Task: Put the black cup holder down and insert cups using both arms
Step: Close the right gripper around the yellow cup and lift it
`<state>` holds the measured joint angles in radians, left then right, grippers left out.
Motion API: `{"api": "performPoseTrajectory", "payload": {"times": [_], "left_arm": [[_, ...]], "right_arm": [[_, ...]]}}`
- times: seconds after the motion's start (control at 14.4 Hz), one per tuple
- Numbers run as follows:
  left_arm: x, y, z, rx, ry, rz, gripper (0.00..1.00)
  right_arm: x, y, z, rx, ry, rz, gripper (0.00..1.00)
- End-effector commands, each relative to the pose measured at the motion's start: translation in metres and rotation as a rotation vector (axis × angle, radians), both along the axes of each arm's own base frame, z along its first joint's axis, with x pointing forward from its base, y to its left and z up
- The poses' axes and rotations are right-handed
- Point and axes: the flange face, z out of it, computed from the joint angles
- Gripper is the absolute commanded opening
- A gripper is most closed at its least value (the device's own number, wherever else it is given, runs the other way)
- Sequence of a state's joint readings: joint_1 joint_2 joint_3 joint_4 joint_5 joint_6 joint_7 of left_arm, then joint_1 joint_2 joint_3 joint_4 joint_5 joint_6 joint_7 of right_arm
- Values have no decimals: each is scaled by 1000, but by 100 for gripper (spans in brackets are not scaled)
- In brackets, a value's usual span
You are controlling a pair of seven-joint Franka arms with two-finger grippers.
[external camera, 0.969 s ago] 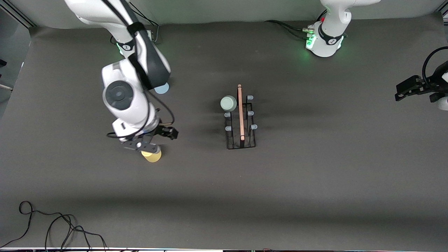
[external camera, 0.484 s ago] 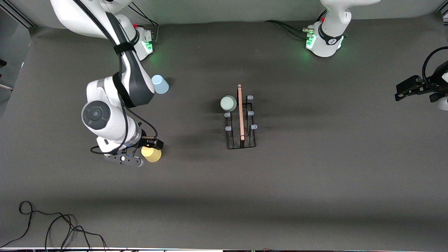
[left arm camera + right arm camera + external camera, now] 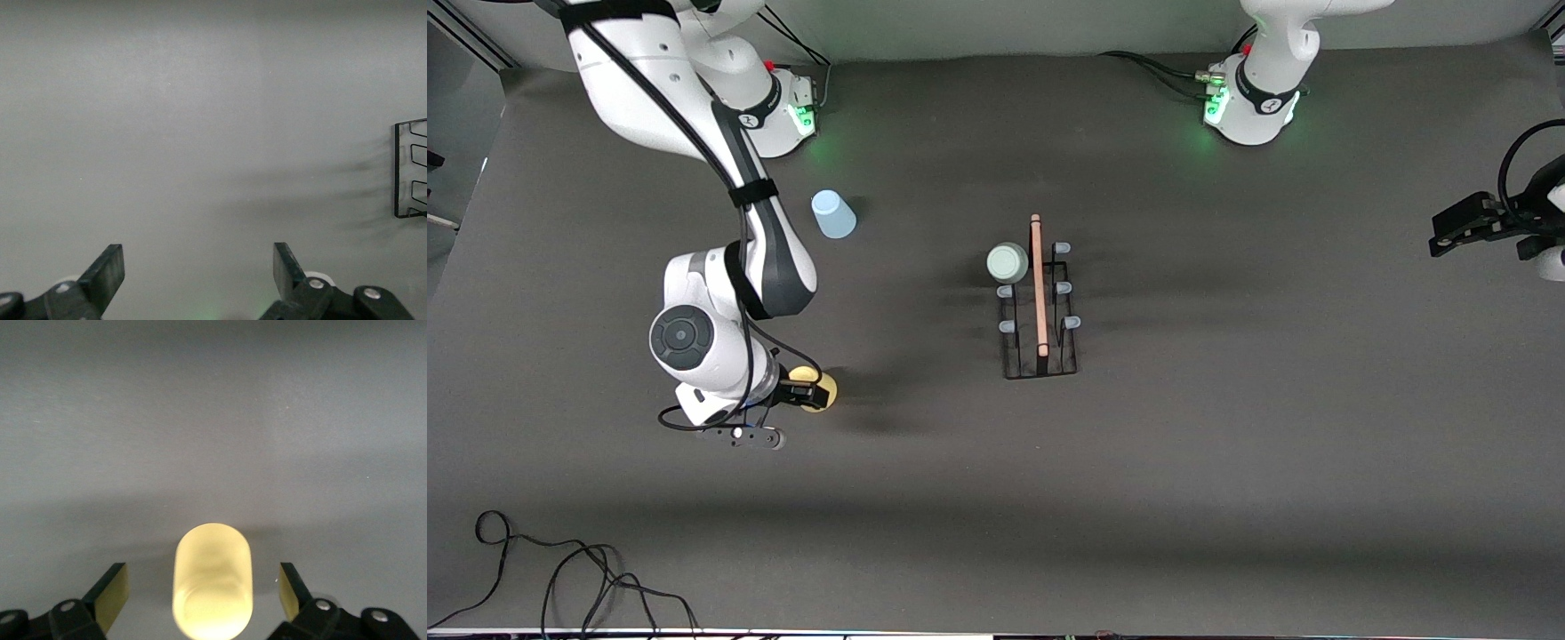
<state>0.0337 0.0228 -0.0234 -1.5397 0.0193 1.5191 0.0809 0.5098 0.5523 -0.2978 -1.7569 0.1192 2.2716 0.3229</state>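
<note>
Fingers of the right gripper (image 3: 200, 600) stand wide above the small yellow plastic tumbler (image 3: 819, 390), not touching it. Toward the bases sits the light blue tumbler (image 3: 833, 214). Mid-table stands the thin black wire rack (image 3: 1039, 307), the grey-green tumbler (image 3: 1008, 263) on one peg. The left gripper (image 3: 199, 280) waits at the table's end, open and empty.

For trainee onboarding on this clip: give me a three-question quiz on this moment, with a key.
1. True or false: the right gripper stands open with the yellow cup between its fingers.
2. Which cup sits on a peg of the black cup holder? A light blue cup B grey-green cup C yellow cup
3. Fill in: the left gripper is ____ and holds nothing.

Key: 1 false, the cup is still below the fingers; 2 B, the grey-green cup, while the light blue cup stands on the table; 3 open.
</note>
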Motion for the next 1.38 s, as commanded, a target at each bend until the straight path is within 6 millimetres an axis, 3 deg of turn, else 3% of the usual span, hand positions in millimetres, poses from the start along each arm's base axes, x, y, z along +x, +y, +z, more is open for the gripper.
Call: {"api": "performPoseTrajectory", "payload": {"times": [0.0, 0.35, 0.42, 0.55, 0.62, 0.97, 1.31], "left_arm": [[-9, 1, 2, 13, 3, -13, 99], [-9, -3, 3, 13, -3, -17, 99], [-8, -4, 2, 13, -3, -14, 99], [-7, -4, 1, 13, -6, -15, 99], [-7, -3, 2, 13, -11, -12, 99], [-5, -3, 1, 13, -14, -13, 99], [-7, -6, 7, 12, -20, -15, 99]], "right_arm": [[-11, -1, -24, 12, -15, 22, 100], [-25, 14, -54, 37, 21, 8, 100], [-28, 14, -55, 37, 27, 10, 95], [-30, 12, -45, 43, 40, 40, 14], [-31, 12, -36, 49, 48, 43, 0], [-25, 32, 49, 98, 61, -9, 0], [-31, 140, 109, 198, 8, -222, 0]]}}
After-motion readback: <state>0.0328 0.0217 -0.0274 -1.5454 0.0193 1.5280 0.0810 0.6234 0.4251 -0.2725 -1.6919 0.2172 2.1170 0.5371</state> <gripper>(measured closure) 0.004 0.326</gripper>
